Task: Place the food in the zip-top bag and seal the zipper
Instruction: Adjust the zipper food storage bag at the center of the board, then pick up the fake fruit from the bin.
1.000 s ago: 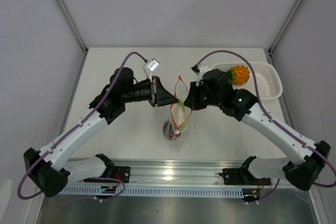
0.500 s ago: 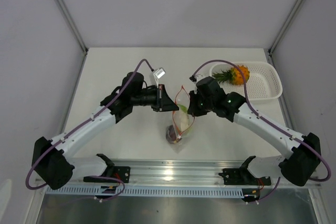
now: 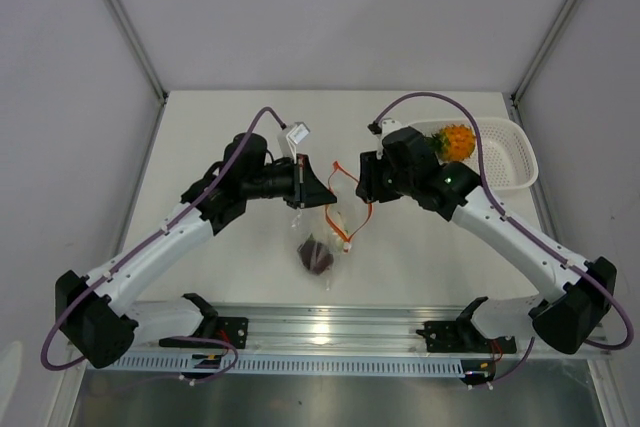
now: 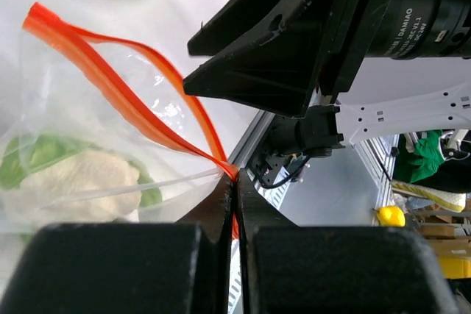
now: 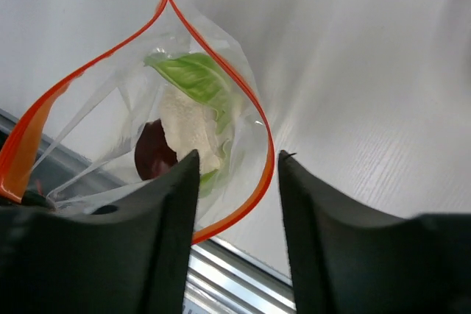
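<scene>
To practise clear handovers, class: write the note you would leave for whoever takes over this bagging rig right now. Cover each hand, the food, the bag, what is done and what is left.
Left hand: shut, pinching the zipper partway along one side of the mouth and holding the zip-top bag by it.
Right hand: open at the bag's mouth, gripping nothing.
In the bag: dark red fruit and white-green vegetable.
Pineapple: in the white basket, not bagged.
Done: two pieces are in.
Left: bag the pineapple, then seal the zipper, which gapes open.
</scene>
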